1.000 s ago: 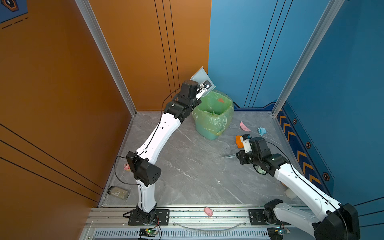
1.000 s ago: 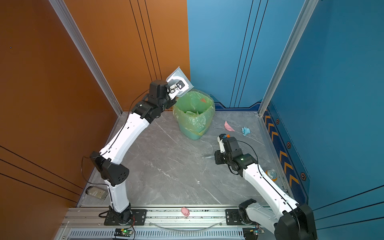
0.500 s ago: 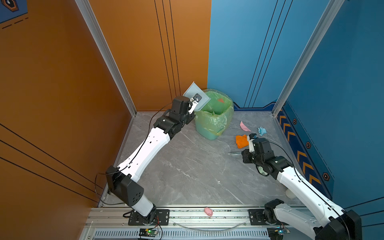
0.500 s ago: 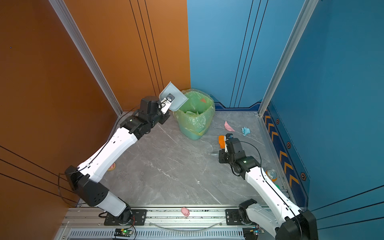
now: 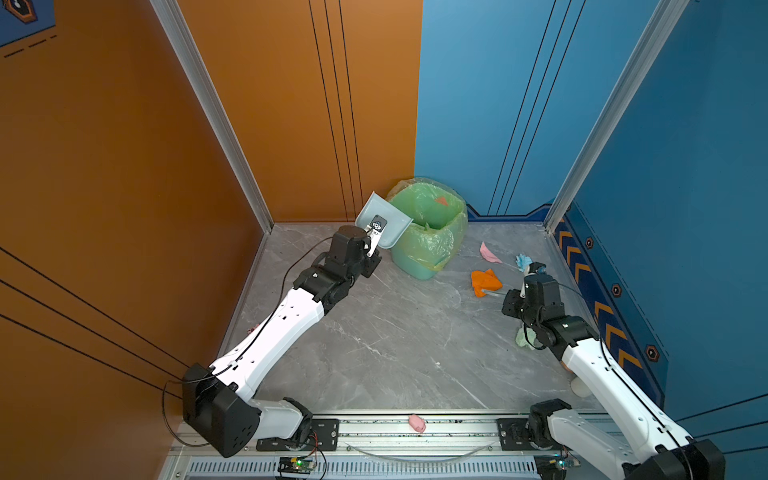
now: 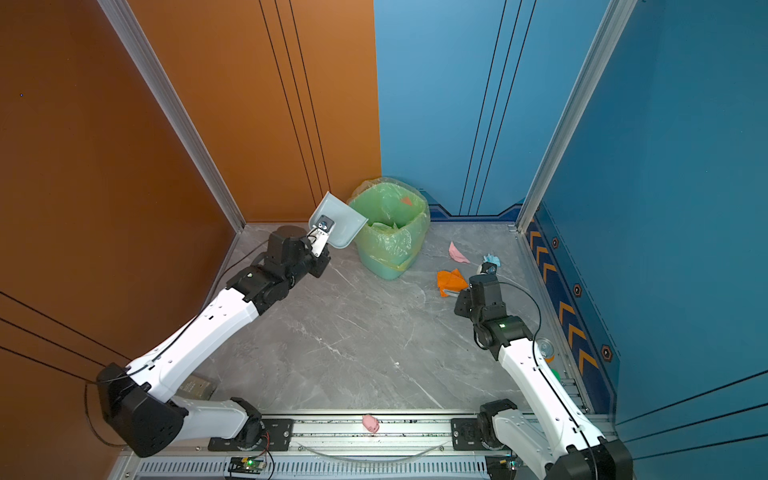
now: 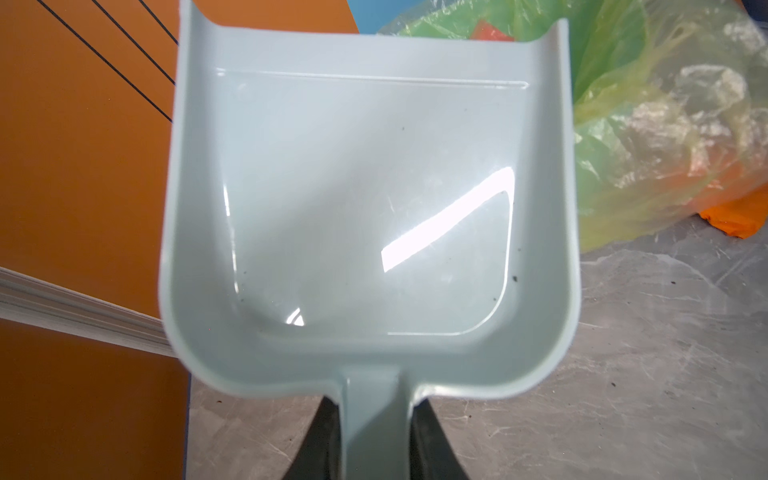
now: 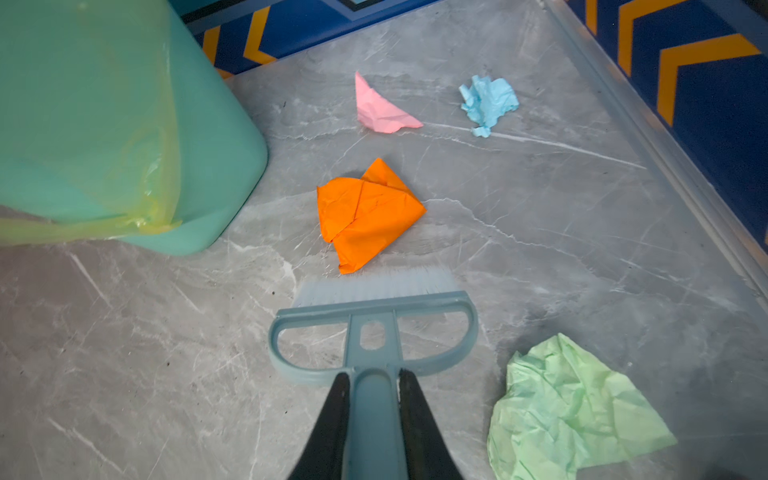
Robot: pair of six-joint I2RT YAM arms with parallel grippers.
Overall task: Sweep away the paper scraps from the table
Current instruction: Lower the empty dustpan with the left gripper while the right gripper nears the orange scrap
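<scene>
Brush [image 8: 374, 328] bristles touching orange scrap [image 8: 365, 216] edge, right gripper [image 8: 372, 399] clamping its handle, left gripper [image 7: 374, 436] clamping dustpan [image 7: 365, 199] just beside bin [image 5: 428, 232] rim, open table [image 5: 395, 340] stretching between arms.

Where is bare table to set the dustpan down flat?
The broad middle of the table, bordered by the bin, the left arm and the front rail, is bare. Right of the bin it is crowded: orange scrap, pink scrap, blue scrap, green scrap and the brush.

Your left arm [image 5: 286, 328] stretches far forward with the wrist raised, the left gripper [image 7: 376, 419] clamped on the dustpan [image 7: 365, 199] handle. Your right arm [image 5: 602, 374] reaches forward and low (elbow bent), the right gripper [image 8: 374, 390] pinching the brush [image 8: 374, 328] handle.
</scene>
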